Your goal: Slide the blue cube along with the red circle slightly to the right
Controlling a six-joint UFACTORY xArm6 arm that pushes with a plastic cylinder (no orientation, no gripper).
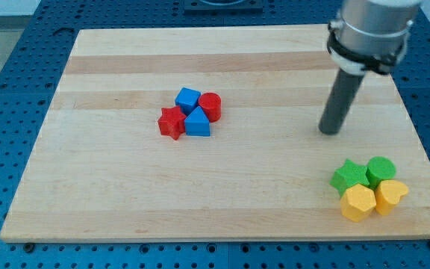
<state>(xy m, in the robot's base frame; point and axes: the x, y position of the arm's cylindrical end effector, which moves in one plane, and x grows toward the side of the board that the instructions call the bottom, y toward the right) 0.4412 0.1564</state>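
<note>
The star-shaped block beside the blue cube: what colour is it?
Red; the star-shaped block shows clearly in the camera view.

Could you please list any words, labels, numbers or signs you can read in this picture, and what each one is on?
None: no readable text on the wooden board, the blue cube, the red circle, the other blocks, or the rod above my tip.

My arm enters from the view's top right, its grey cylindrical wrist ringed by a black-and-white collar. Below the collar my dark rod descends nearly upright, leaning slightly toward the view's left, ending at my tip (331, 131) on the tabletop (260, 194).
</note>
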